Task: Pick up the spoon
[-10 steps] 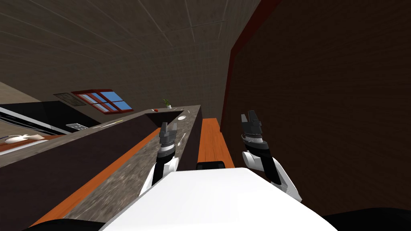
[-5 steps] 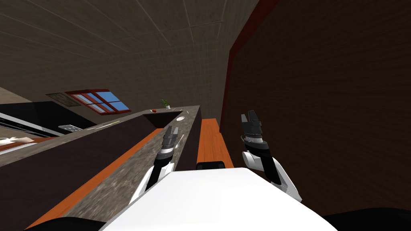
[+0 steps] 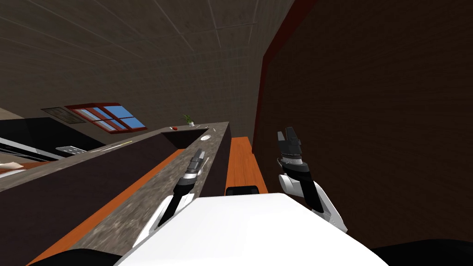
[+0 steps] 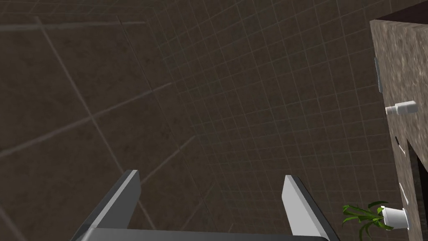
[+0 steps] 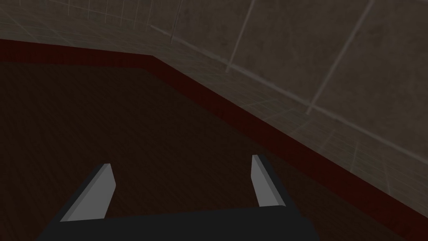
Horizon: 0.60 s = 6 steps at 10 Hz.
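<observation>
The spoon (image 3: 206, 161) is a thin pale sliver lying on the speckled grey counter (image 3: 138, 208), just beside my left gripper (image 3: 198, 154). That gripper hovers low over the counter, its open fingers (image 4: 129, 188) pointing past the counter's end at a tiled wall with nothing between them. My right gripper (image 3: 287, 136) is raised off to the side of the counter, in front of a dark brown wall. In the right wrist view the right gripper (image 5: 182, 161) is open and empty.
Farther along the counter are a dark cabinet front (image 3: 184, 136), a small white plate (image 3: 206, 137), a red item (image 3: 174, 128) and a potted plant (image 3: 189, 119). The left wrist view shows the potted plant (image 4: 376, 216) and a small white bottle (image 4: 402, 108). An orange floor strip (image 3: 242, 161) runs beside the counter.
My left arm has stretched forward and lower along the counter, and its gripper has turned edge-on beside the spoon. My head view has drifted slightly. The right arm has not moved.
</observation>
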### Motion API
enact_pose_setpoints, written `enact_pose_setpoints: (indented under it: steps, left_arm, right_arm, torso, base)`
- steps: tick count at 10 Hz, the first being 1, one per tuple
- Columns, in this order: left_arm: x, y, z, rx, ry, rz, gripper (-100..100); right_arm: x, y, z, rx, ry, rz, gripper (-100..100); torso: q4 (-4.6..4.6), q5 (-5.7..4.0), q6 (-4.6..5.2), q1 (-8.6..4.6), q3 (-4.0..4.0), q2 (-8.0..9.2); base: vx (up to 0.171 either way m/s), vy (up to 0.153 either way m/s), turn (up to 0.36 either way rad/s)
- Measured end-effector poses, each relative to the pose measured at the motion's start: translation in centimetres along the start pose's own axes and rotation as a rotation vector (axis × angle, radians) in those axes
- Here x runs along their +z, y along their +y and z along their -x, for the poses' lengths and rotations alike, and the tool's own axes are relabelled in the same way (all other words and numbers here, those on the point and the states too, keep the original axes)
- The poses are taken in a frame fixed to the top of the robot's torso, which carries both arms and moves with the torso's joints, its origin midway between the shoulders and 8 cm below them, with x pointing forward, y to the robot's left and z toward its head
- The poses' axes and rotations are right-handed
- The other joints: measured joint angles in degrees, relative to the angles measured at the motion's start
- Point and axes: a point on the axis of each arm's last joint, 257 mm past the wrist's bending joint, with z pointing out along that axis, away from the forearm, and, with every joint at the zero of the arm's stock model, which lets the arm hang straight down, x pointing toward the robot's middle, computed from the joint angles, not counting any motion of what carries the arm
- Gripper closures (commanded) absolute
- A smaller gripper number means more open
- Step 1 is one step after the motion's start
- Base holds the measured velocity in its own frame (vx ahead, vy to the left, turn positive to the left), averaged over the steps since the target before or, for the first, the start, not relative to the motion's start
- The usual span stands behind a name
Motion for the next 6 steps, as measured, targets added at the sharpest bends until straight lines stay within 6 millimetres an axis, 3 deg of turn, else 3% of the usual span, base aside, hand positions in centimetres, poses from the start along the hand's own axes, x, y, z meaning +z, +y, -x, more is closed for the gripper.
enact_pose_setpoints:
  steps: [3, 6]
  left_arm:
    - [-2.1, 5.1, 0.8, 0.098, 0.071, 0.164, -100]
    - [-4.2, 8.7, 1.5, 0.176, 0.132, 0.272, -100]
  right_arm:
    - [0.0, 0.0, 0.0, 0.000, 0.000, 0.000, 0]
    - [0.0, 0.0, 0.0, 0.000, 0.000, 0.000, 0]
  torso:
    - [-0.04, -0.02, 0.00, -0.07, -0.09, -0.16]
    - [-0.01, -0.01, 0.00, -0.01, -0.02, -0.04]
  base:
    - [0.087, -0.045, -0.021]
    - [0.071, -0.036, -0.020]
